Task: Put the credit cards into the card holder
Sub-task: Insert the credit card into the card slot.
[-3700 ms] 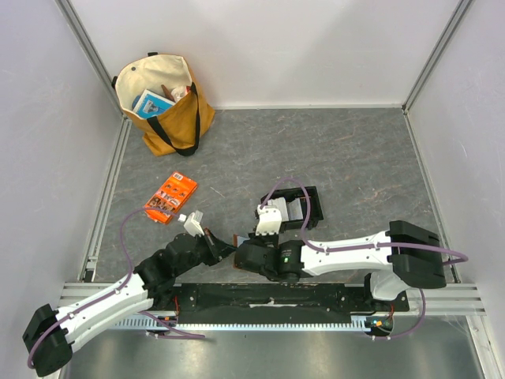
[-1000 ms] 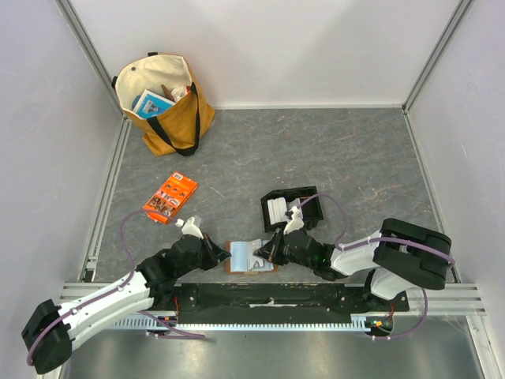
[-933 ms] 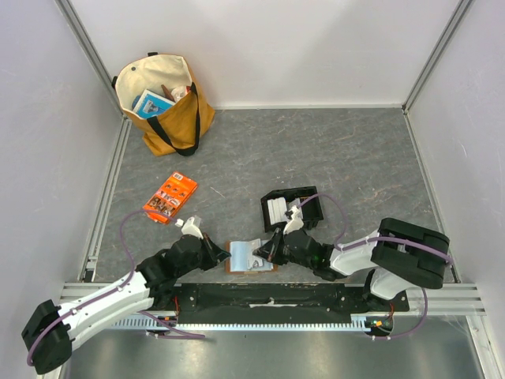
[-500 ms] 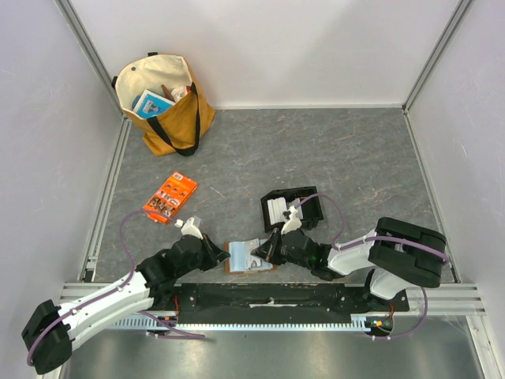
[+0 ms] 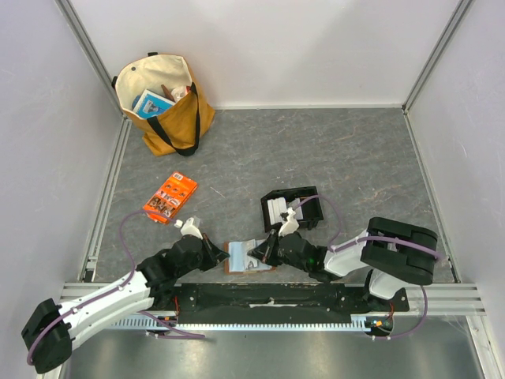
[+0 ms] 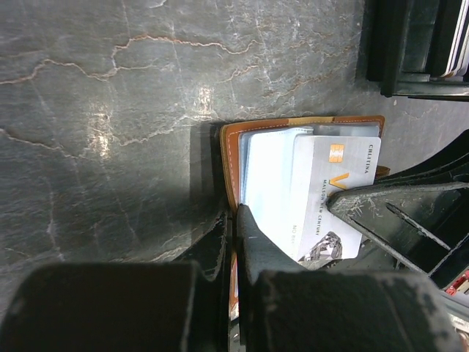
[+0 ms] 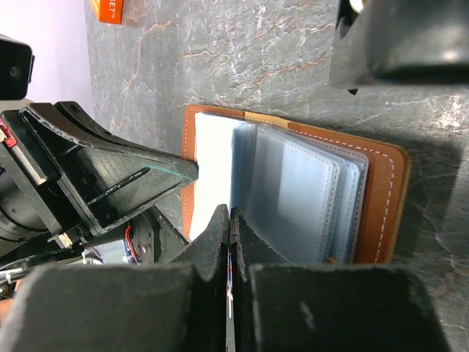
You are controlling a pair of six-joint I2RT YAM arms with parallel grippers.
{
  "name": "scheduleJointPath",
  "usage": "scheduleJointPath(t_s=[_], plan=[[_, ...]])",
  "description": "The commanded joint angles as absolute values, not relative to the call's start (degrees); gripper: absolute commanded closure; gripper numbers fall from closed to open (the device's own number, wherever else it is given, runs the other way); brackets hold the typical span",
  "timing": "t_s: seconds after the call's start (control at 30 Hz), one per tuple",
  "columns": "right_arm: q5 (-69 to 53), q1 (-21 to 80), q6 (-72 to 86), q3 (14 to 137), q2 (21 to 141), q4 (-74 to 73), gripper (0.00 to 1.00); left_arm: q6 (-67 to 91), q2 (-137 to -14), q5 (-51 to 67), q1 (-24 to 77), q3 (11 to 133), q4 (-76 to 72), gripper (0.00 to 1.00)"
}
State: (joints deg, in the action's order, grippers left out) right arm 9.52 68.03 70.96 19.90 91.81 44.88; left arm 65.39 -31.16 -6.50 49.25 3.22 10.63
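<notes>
Near the table's (image 5: 355, 158) front edge lies the open card holder (image 7: 377, 198) — left gripper (image 6: 233, 214) pinching its cover, right gripper (image 7: 229, 213) clamped on a credit card (image 6: 330, 198) over its sleeves.

The brown holder (image 5: 239, 257) lies open and flat at 6 o'clock in the top view, its clear blue-grey sleeves fanned up from the spine. One white card (image 6: 333, 191) with an orange chip rests slanted across the sleeves. More white cards (image 5: 275, 210) stand on edge just beyond the holder, toward 1 o'clock.
</notes>
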Motion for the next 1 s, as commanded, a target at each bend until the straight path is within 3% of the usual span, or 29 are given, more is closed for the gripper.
scheduleJointPath(t_s=[0.0,0.1,0.23,0.43,0.53,0.97], plan=[[10.6,69.2,74.7,19.9,94.1,42.9,1.00,66.8,-31.7,-8.3,49.2,3.3,12.3,0.98],[9.2,69.2,74.2,20.7,94.9,42.3,0.99,66.9,-31.9,-8.1,49.3,3.2,12.3,0.98],[6.0,69.3,73.0,22.9,94.7,35.8,0.87,67.1,-31.9,-8.4,49.2,3.1,12.0,0.98],[13.7,69.8,68.1,28.3,85.2,13.3,0.45,66.8,-32.2,-8.4,49.2,3.2,11.8,0.98],[18.1,69.7,65.4,31.6,83.4,6.0,0.34,66.6,-32.2,-8.5,49.2,3.2,11.8,0.98],[12.7,70.1,58.3,43.3,92.5,2.0,0.32,66.4,-31.6,-8.3,49.2,3.3,11.6,0.98]])
